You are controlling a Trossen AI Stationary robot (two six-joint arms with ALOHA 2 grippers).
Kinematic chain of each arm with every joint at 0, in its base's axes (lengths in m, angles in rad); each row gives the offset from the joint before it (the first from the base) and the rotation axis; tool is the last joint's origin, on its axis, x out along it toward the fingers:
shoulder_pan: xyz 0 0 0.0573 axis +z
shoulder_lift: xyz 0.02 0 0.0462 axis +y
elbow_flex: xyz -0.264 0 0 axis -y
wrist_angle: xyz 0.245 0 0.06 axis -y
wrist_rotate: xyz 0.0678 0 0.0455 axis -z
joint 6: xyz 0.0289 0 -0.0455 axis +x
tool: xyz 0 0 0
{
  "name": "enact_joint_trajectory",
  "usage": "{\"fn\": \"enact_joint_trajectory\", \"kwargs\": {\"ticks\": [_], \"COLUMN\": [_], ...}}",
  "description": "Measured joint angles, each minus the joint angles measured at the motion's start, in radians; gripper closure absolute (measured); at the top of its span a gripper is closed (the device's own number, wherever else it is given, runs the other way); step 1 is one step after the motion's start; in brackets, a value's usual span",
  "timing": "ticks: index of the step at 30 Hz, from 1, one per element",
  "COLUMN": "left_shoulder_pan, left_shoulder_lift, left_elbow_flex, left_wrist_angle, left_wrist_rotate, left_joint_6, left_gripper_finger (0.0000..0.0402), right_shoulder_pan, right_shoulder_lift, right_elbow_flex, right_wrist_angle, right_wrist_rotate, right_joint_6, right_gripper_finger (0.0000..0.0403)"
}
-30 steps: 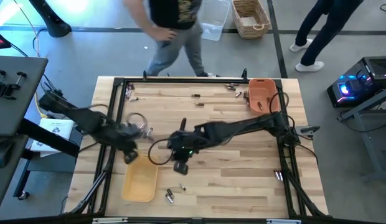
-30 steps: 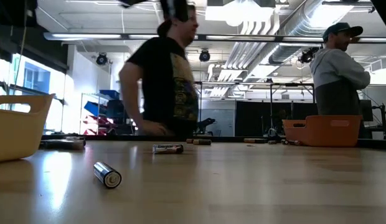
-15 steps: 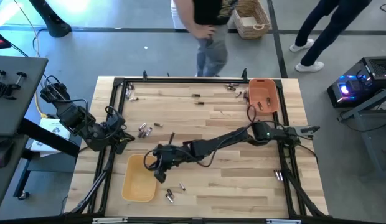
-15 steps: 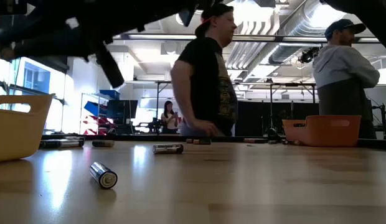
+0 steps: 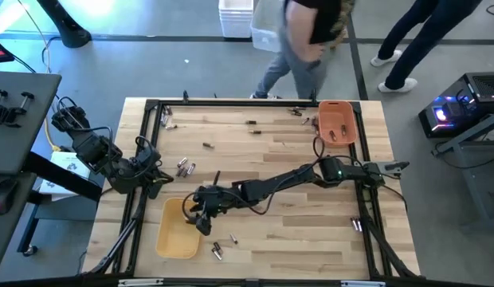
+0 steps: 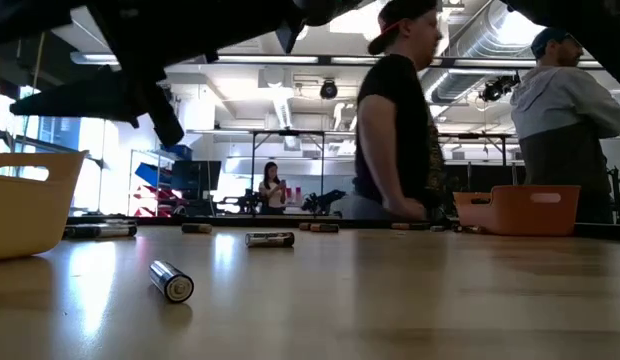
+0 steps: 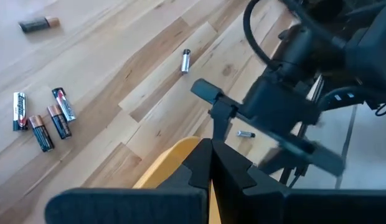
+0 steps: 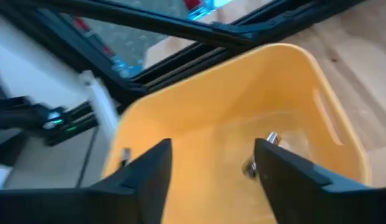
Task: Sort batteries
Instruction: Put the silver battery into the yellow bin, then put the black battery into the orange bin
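Note:
My right gripper [image 5: 201, 214] [image 8: 211, 149] hangs open over the right rim of the yellow tray [image 5: 178, 229] [image 8: 243, 81], touching nothing. One small silvery battery shows inside the tray beyond its fingers. Loose batteries lie on the wooden table: a cluster [image 5: 183, 167] [image 7: 43, 118] at the left, one [image 5: 207, 145] farther back, two [image 5: 217, 252] near the front edge, one [image 6: 172, 281] close to the low camera. My left gripper [image 5: 155, 177] [image 7: 210, 158] is shut and empty, drawn back at the table's left edge.
An orange tray [image 5: 336, 121] [image 6: 530, 210] stands at the far right corner with batteries [image 5: 296, 112] beside it. More batteries lie by the right frame rail [image 5: 356, 225] and far left corner [image 5: 167, 119]. People walk behind the far edge. A black frame [image 5: 231, 102] borders the table.
My right gripper has moved toward the table's left and near edges and down to the yellow tray, then opened above it. My left gripper has risen a little near the left edge, staying shut. One loose battery has rolled toward the far edge.

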Motion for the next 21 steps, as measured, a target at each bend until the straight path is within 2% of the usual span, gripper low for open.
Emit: {"fn": "enact_joint_trajectory", "kwargs": {"ticks": [2, 5, 8, 11, 15, 19, 21], "left_shoulder_pan": [0.001, 0.030, 0.118, 0.251, 0.485, 0.738, 0.826], "left_shoulder_lift": [-0.004, -0.001, 0.032, 0.078, 0.159, 0.285, 0.347], "left_elbow_flex": [0.000, 0.000, 0.000, -0.002, -0.001, -0.005, -0.005], "left_wrist_angle": [-0.004, -0.030, -0.113, -0.148, -0.102, -0.052, -0.039], "left_wrist_rotate": [0.000, 0.029, 0.092, 0.158, 0.175, 0.303, 0.368], "left_joint_6": [0.000, 0.007, 0.113, 0.297, 0.555, 0.782, 0.863], "left_gripper_finger": [0.0401, 0.0401, 0.0401, 0.0401, 0.0401, 0.0401, 0.0399], "right_shoulder_pan": [-0.015, -0.034, -0.050, -0.074, -0.128, -0.179, -0.207], "right_shoulder_lift": [-0.023, -0.086, -0.208, -0.333, -0.450, -0.554, -0.582], "right_elbow_flex": [0.000, 0.000, 0.000, 0.004, 0.000, 0.000, 0.000], "right_wrist_angle": [-0.005, -0.085, -0.257, -0.433, -0.634, -0.799, -0.868], "right_wrist_rotate": [-0.034, -0.031, 0.069, 0.170, 0.247, 0.321, 0.324], "right_joint_6": [0.013, -0.016, -0.155, -0.236, -0.242, -0.261, -0.288], "right_gripper_finger": [0.0149, 0.0143, 0.0147, 0.0151, 0.0151, 0.0151, 0.0151]}}
